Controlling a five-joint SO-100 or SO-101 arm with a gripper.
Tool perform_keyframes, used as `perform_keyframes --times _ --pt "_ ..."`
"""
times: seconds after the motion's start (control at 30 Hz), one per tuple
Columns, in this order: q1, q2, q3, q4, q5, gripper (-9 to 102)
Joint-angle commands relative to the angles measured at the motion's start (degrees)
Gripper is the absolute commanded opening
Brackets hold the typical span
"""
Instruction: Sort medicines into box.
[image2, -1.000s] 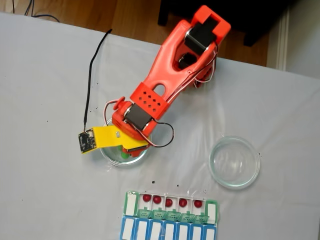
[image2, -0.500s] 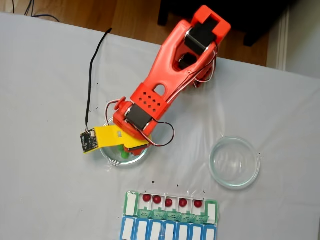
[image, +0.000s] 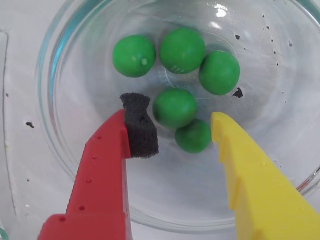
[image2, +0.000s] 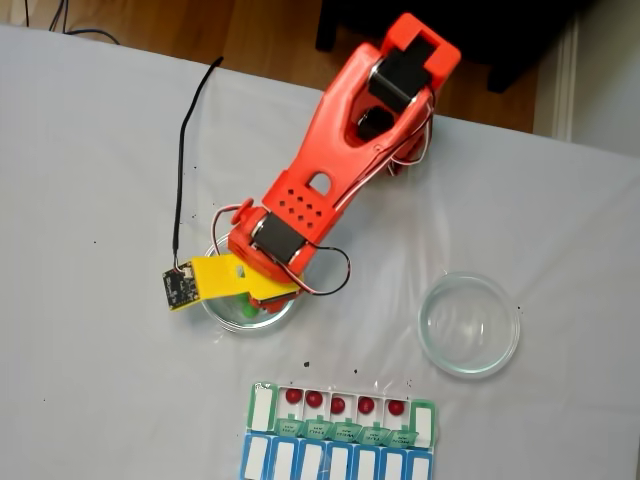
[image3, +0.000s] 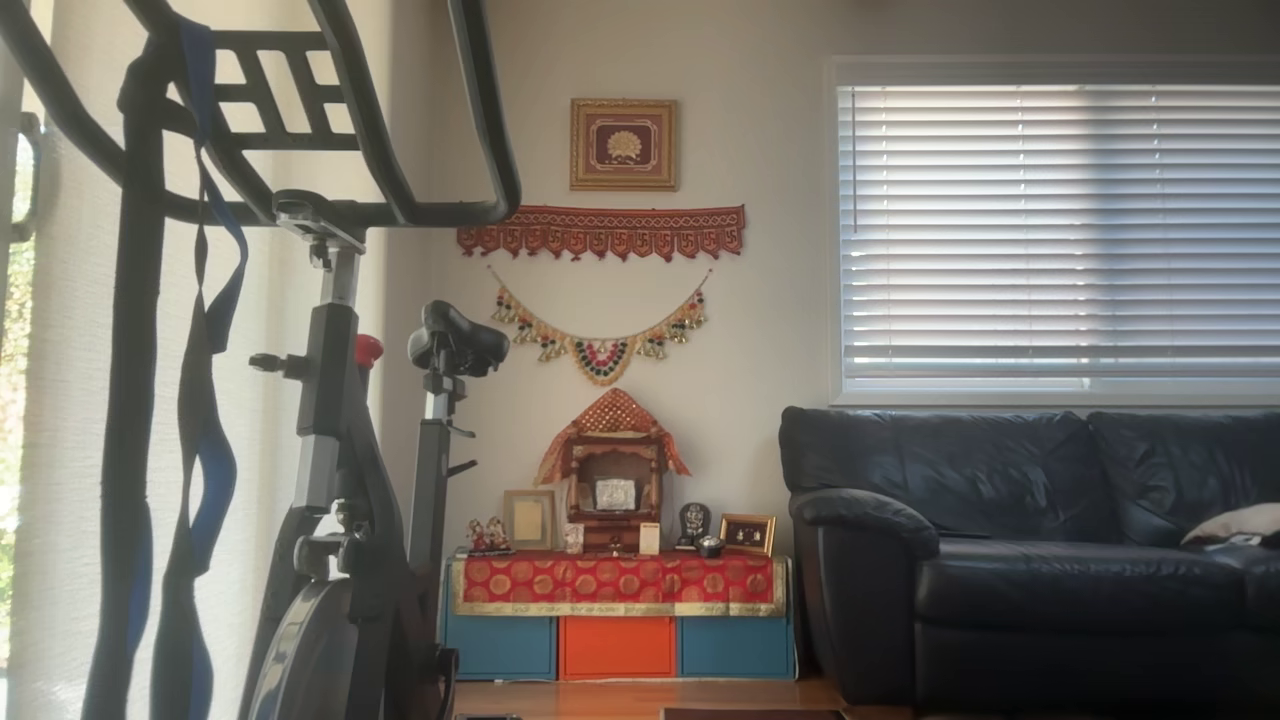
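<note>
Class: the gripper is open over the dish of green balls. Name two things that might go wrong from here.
1. Two green balls touch between the fingers, so the gripper may catch both or squeeze one out.
2. The curved glass dish could let a nudged ball roll away.

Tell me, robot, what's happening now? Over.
End effector open, low inside round clear glass dish. Five glossy green balls loose, none gripped. Nothing blocking.
</note>
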Motion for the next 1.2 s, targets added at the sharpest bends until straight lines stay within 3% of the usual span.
perform_keyframes --times 0.0,1.17 --pt "-1.32 1.41 0.18 -1.23 0.62 20" --pt "-1.93 1.32 3.08 -5.45 0.62 19"
